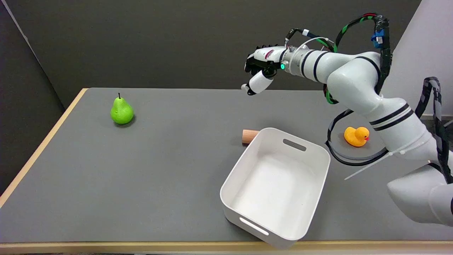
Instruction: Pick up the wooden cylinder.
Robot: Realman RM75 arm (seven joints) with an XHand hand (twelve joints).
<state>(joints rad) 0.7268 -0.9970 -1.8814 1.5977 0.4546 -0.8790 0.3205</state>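
Wood shows only partly: the cylinder (pixel 250 136) lies on its side on the grey table (pixel 159 170), its far end hidden behind the wall of the white bin (pixel 244 166), which it seems to touch. The right hand (pixel 260 71) hangs high in the air above the table's back edge, well apart from it, holding nothing; its fingers look loosely curled, though I cannot tell how far they are closed. Being tucked against the bin probably leaves only the exposed end free to grasp. A green pear (pixel 121 111) and a yellow duck (pixel 356 136) sit off to either side.
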